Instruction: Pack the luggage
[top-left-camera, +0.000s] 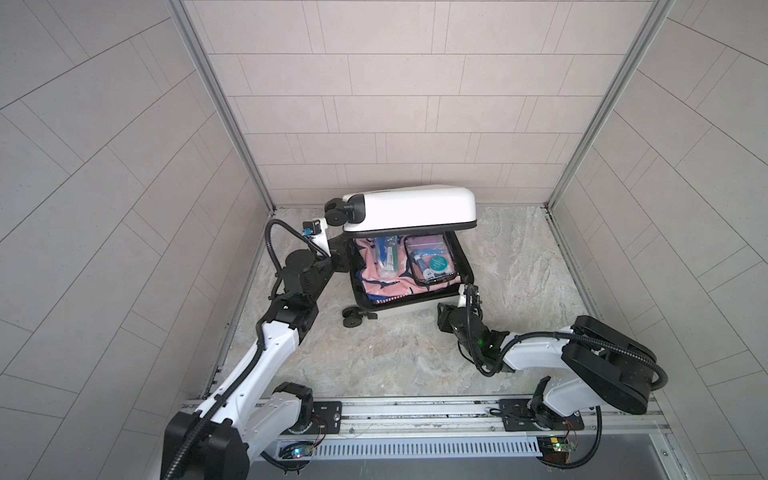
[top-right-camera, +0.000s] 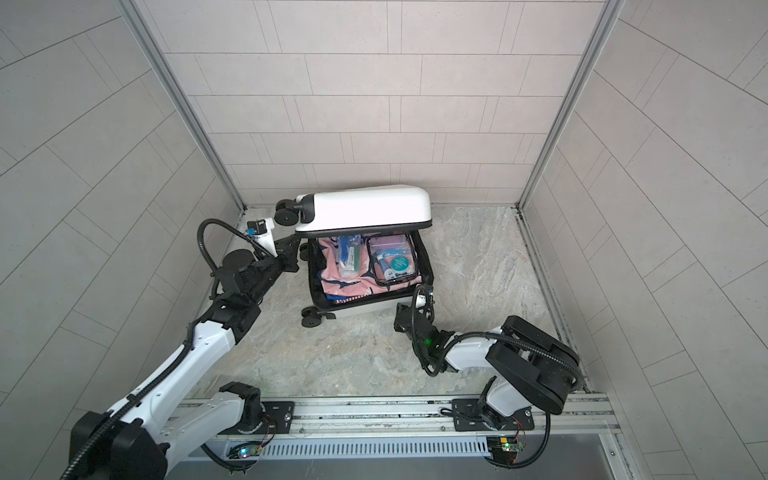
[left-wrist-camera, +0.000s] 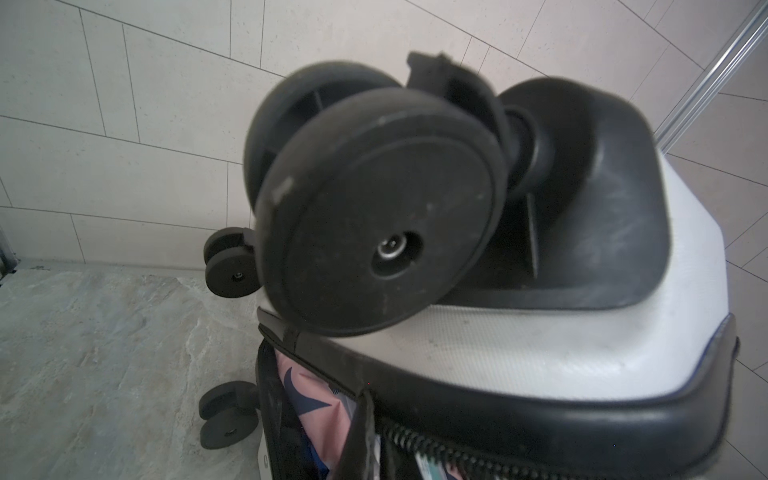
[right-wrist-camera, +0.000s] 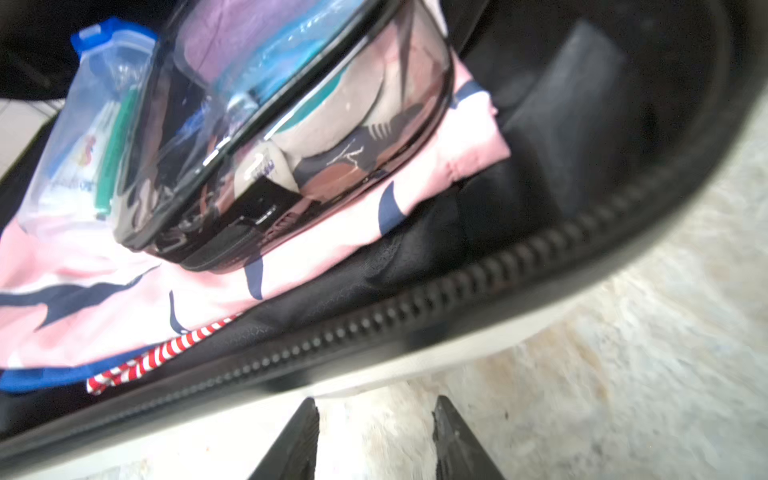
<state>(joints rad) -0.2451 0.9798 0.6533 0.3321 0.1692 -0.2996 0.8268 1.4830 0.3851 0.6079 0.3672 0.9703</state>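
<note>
The luggage (top-left-camera: 415, 205) (top-right-camera: 370, 205) is a white hard-shell suitcase on the floor, its lid half raised over the black-lined lower shell (top-left-camera: 399, 306). Inside lie a pink shark-print cloth (top-left-camera: 374, 280) (right-wrist-camera: 124, 299), a clear zip bag (top-left-camera: 386, 257) (right-wrist-camera: 83, 137) and a clear pouch with black edging (top-left-camera: 432, 262) (right-wrist-camera: 299, 124). My left gripper (top-left-camera: 338, 251) (top-right-camera: 293, 253) sits at the suitcase's left side under the lid's wheels (left-wrist-camera: 374, 216); its fingers are hidden and it is shut. My right gripper (right-wrist-camera: 374, 415) (top-left-camera: 457, 305) is open and empty, low by the front right corner.
Tiled walls (top-left-camera: 374, 124) close in the back and both sides. The suitcase's lid stands close to the back wall. A metal rail (top-left-camera: 415, 411) carrying both arm bases runs along the front. Marbled floor (top-left-camera: 374, 357) lies between the rail and the suitcase.
</note>
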